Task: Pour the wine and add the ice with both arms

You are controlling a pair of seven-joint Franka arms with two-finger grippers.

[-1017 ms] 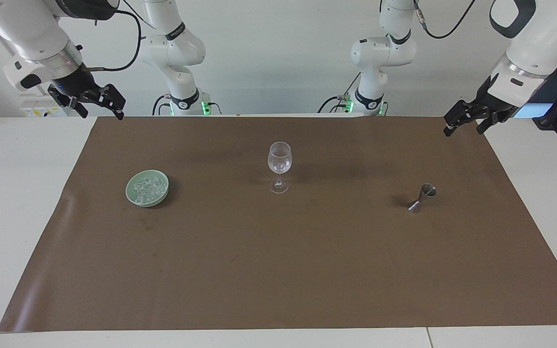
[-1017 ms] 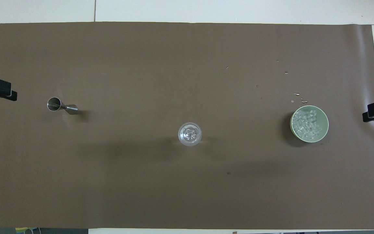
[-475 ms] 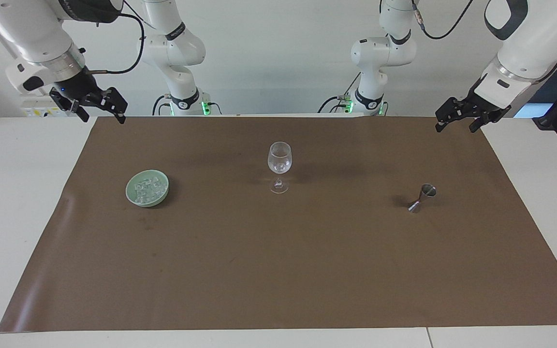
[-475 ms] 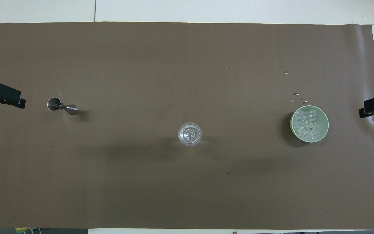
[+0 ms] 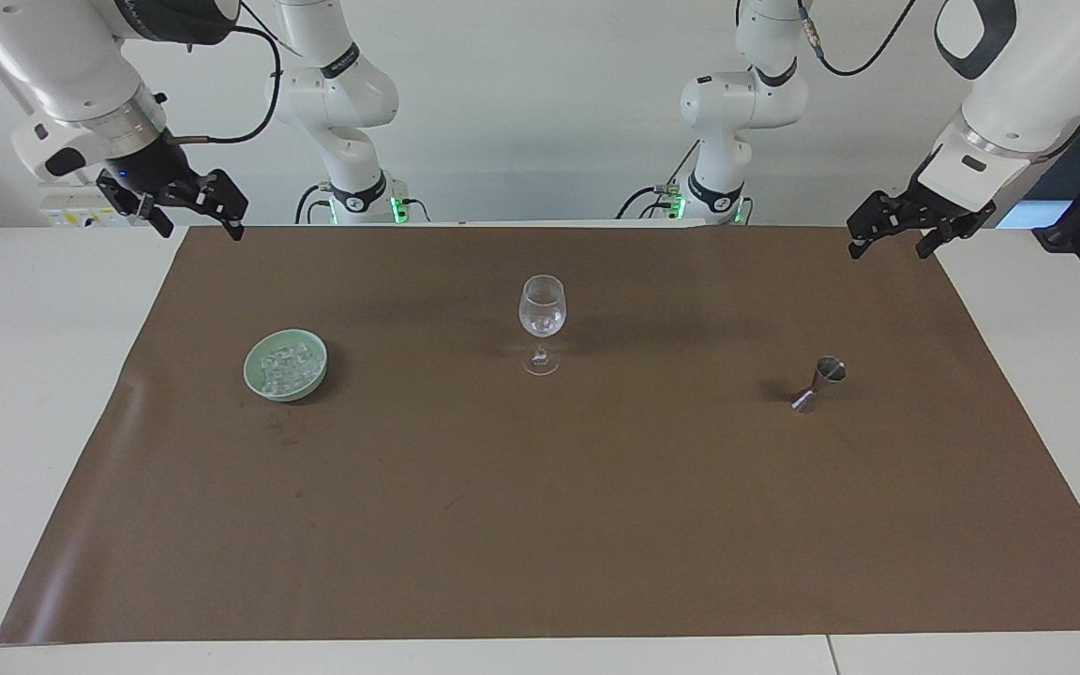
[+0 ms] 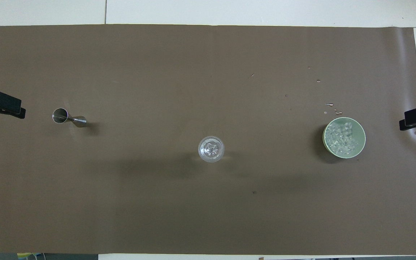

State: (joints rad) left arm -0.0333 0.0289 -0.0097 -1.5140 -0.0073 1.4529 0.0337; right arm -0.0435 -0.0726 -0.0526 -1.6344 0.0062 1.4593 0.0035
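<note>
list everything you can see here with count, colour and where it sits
wine glass: one, clear, upright mid-mat, something clear in its bowl
dish: one, pale green, toward the right arm's end of the mat
ice: many cubes, clear, piled in the dish
jigger: one, silver metal, standing toward the left arm's end of the mat
droplets: a few, clear, on the mat just farther from the robots than the dish
mat: one, brown, covering most of the table
table: one, white
right gripper: one, black, open, raised over the mat's edge at its own end
left gripper: one, black, open, raised over the mat's edge at its own end
</note>
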